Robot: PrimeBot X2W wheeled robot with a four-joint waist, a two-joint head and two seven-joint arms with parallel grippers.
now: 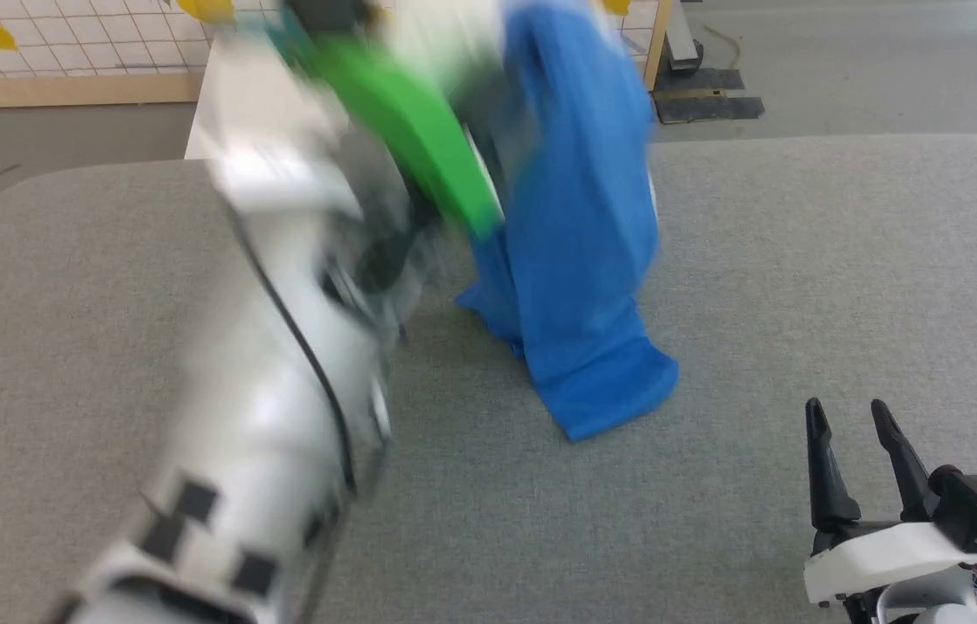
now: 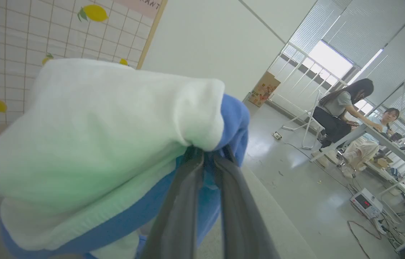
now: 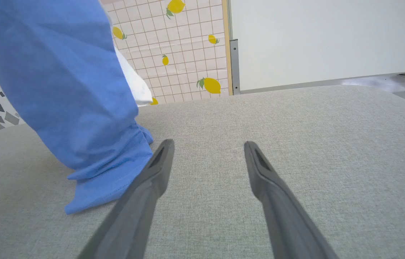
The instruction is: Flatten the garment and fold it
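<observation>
1. Grey cloth covers the table (image 1: 800, 260). The shirt (image 1: 579, 260) hangs over its far middle, lifted up high, with only the bottom blue end crumpled on the table top.
2. Pretty clear that the left gripper (image 2: 207, 153) is pinched together on the shirt (image 2: 109, 126). Its wrist cam shows both fingers squeezed into a bunch of white and blue fabric, held well above the table.
3. Head view has the left arm (image 1: 280, 390) all blurry, reaching over the table's left half and up to the shirt, with a green part (image 1: 410, 130) near its top end.
4. Down at the table's near right corner sits the right gripper (image 1: 846, 412), fingers spread apart with nothing between them, well apart from the shirt.
5. Its own cam shows the same spread on the right gripper (image 3: 209, 145), just bare table (image 3: 295, 144) in the gap, and the shirt (image 3: 62, 90) draping down onto the table off to one side.
6. Past the table's far edge there's a tiled wall (image 3: 188, 54) with lemons on it. The left wrist cam also catches two people (image 2: 342, 108) sitting at a desk (image 2: 385, 140) well beyond the table.
</observation>
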